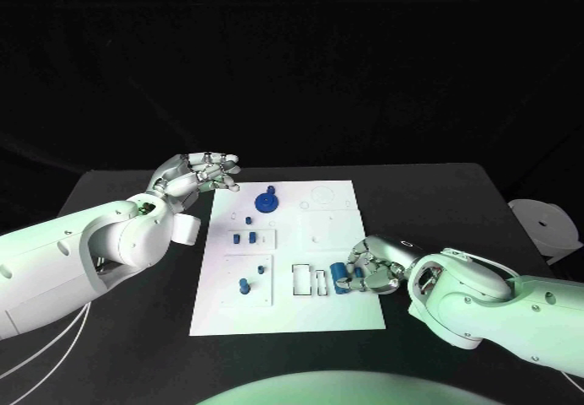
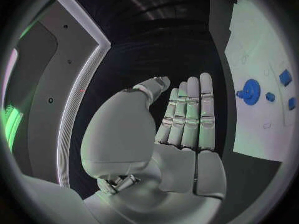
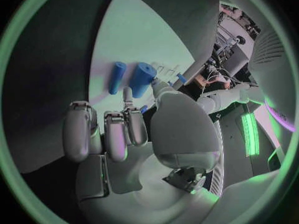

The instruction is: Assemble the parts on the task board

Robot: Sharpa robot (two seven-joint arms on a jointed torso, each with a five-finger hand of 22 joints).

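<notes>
Right hand (image 1: 371, 272) hunches at the task board (image 1: 335, 316) near edge, fingers curled around a blue cylinder part (image 3: 142, 79); whether it's actually pinched, I cannot tell. A loose hold could tip it. The left wrist view shows the left hand (image 2: 187, 119) flat, fingers together, empty, plus the blue gear (image 2: 251, 91).

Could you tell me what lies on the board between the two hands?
Head view: between left hand and right hand, the board carries a blue disc and small blue pegs.
</notes>
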